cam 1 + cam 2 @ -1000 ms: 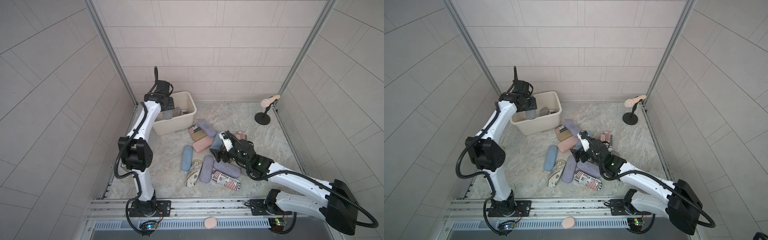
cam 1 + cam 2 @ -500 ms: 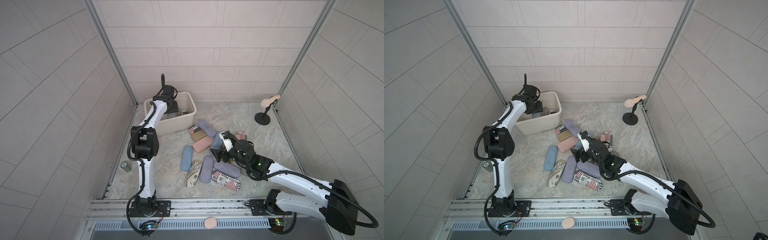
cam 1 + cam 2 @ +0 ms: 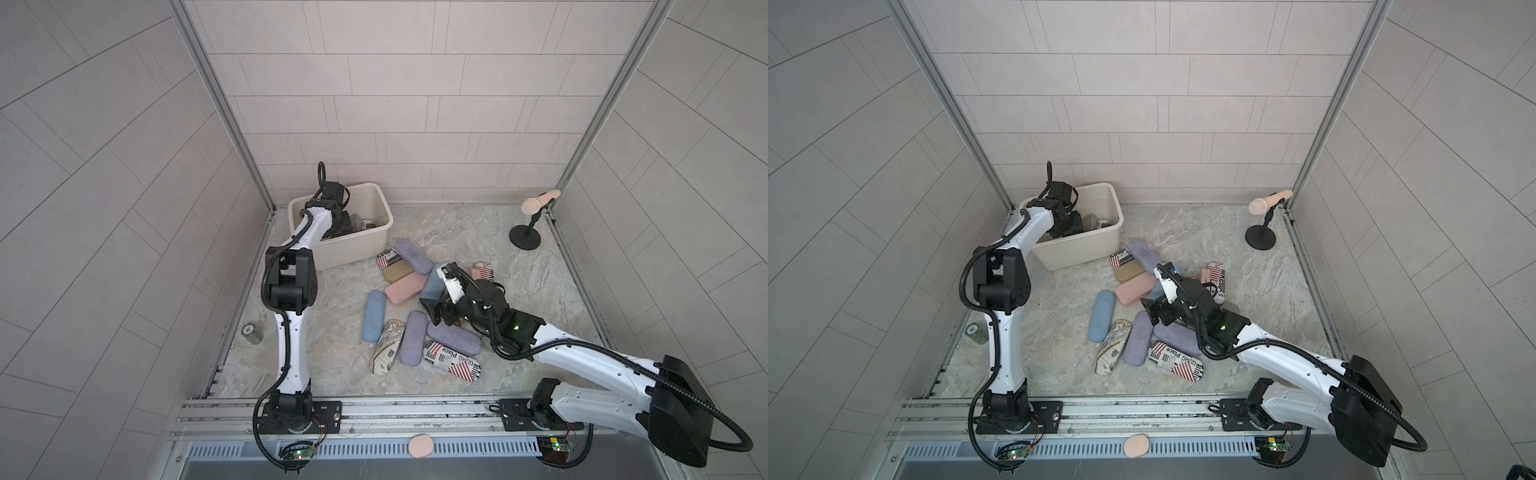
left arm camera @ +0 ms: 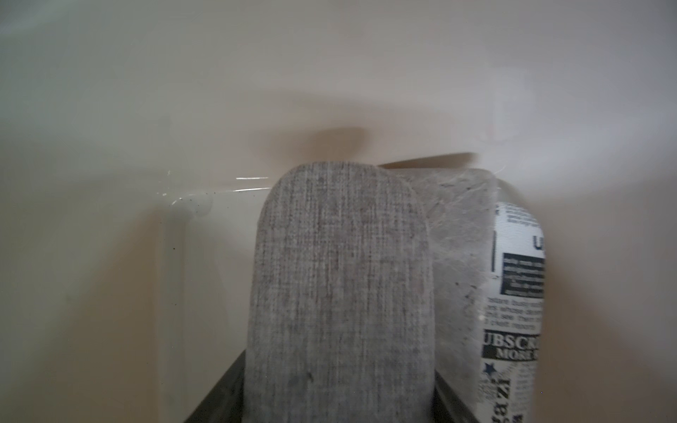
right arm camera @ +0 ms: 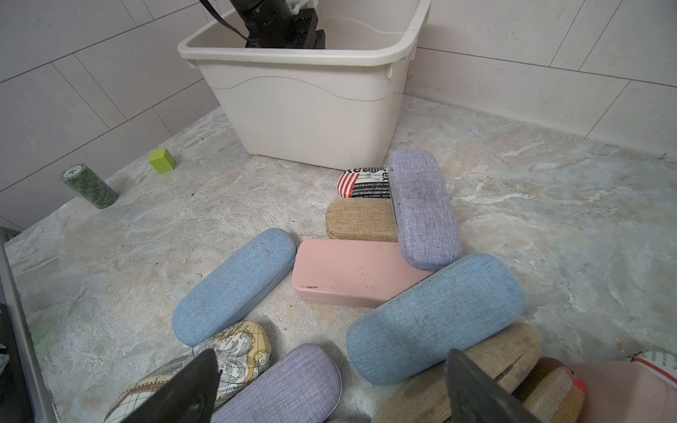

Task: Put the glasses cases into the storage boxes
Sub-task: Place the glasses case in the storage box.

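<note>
- One flag-print case (image 3: 451, 365) lies nearest the rail, beside one map-print case (image 3: 386, 347) and two lilac cases (image 3: 413, 344) (image 3: 453, 337).
- One right gripper (image 3: 435, 312) hovers over the pile, jaws spread wide and empty.
- Mid-pile lie two light blue cases (image 3: 372, 316) (image 3: 434, 280), one pink case (image 3: 405, 288) and two tan cases (image 5: 361, 219) (image 5: 509, 342).
- Farther back, a third lilac case (image 3: 413, 255) overlaps a second flag-print case (image 3: 388, 257); a third flag-print case (image 3: 483, 270) lies towards the one microphone stand (image 3: 525, 239).
- Farthest, one storage bin (image 3: 357, 249) contains the left gripper (image 3: 344, 222), clamped on one grey case (image 4: 340, 293); beside it rest a second grey case (image 4: 461, 238) and one newspaper-print case (image 4: 513, 293).
</note>
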Controlling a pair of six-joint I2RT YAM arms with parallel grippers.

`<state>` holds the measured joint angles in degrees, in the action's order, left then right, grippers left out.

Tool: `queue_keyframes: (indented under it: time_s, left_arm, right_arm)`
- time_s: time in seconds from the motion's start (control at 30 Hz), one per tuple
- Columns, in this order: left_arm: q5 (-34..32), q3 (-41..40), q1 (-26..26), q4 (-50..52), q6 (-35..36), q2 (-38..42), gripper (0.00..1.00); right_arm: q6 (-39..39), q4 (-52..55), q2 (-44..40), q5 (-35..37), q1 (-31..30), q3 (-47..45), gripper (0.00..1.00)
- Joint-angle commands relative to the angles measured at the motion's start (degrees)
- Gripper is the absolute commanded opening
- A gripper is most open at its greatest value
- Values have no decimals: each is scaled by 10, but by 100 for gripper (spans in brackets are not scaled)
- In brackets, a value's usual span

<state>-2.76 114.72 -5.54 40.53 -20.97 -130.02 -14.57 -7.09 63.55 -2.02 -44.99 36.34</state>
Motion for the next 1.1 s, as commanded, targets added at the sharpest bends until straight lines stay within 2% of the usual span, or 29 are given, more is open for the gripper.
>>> queue_keyframes:
  time_s: [0.0, 0.6, 0.83, 1.07]
  left_arm:
    - [-3, -2, -1, -5, 1, 2, 52]
    - [15, 12, -1, 12, 18, 32, 88]
    - [30, 29, -1, 10, 30, 86, 89]
    - [53, 26, -2, -8, 42, 184, 89]
  right_arm:
    - [2, -1, 6, 9, -2, 1, 97]
    - [-2, 1, 12, 16, -2, 5, 97]
    - [-3, 1, 5, 21, -2, 3, 97]
    - [-9, 3, 6, 43, -2, 4, 97]
